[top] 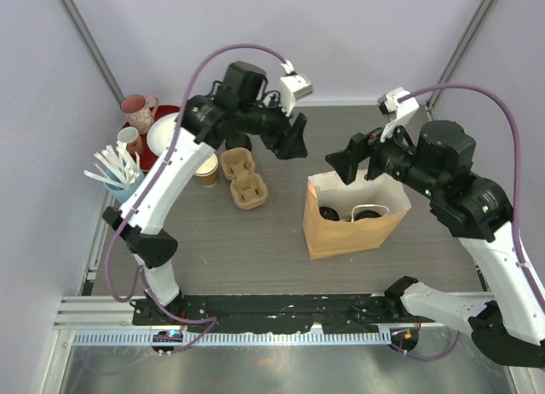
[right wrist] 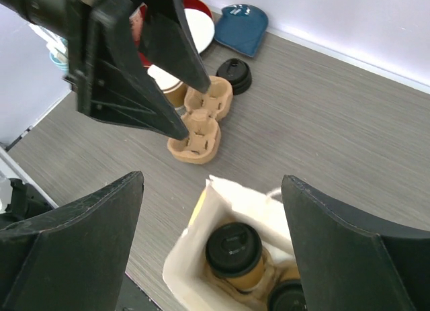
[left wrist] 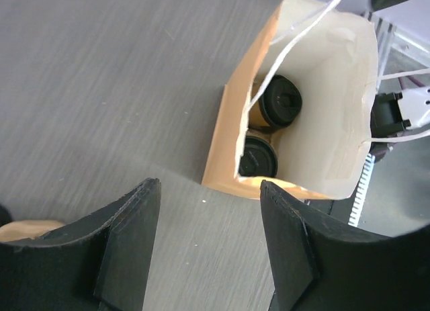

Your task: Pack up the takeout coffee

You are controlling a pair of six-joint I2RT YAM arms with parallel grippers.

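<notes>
- Left gripper (left wrist: pixel 208 189): jaws spread wide, nothing between them. It points down over bare table (top: pixel 272 241), just beside the bag's left edge.
- Left arm (top: pixel 162 185): arcs up from its base, elbow high, wrist bent over toward mid-table.
- Right gripper (right wrist: pixel 211 180): also wide open and empty, hanging over the bag's mouth w/o touching it.
- Right arm (top: pixel 477 215): reaches in from the right, forearm angled twd centre. The two grippers are near each other but apart.
- Takeout coffee cups (left wrist: pixel 281 101) (left wrist: pixel 259 156): two alike, tan-brown paper w/ round black lids, upright, side by side at the bottom of the bag.
- Paper bag (left wrist: pixel 329 109): brown outside, white inside, white string handles. It stands upright, mouth open (right of centre in the top view).
- Pulp cup carrier (top: pixel 243 177): left of the bag, well apart, wells empty.
- Lidless tan cup (top: pixel 207 168): just beside the carrier, on its left.
- Loose black lid (right wrist: pixel 234 74): just behind the carrier.
- Back-left corner: pink mug (top: pixel 139 113), white bowl (top: pixel 162 132) on a red plate (top: pixel 173 111), blue dish (right wrist: pixel 243 19), cup of white utensils (top: pixel 117 168).
</notes>
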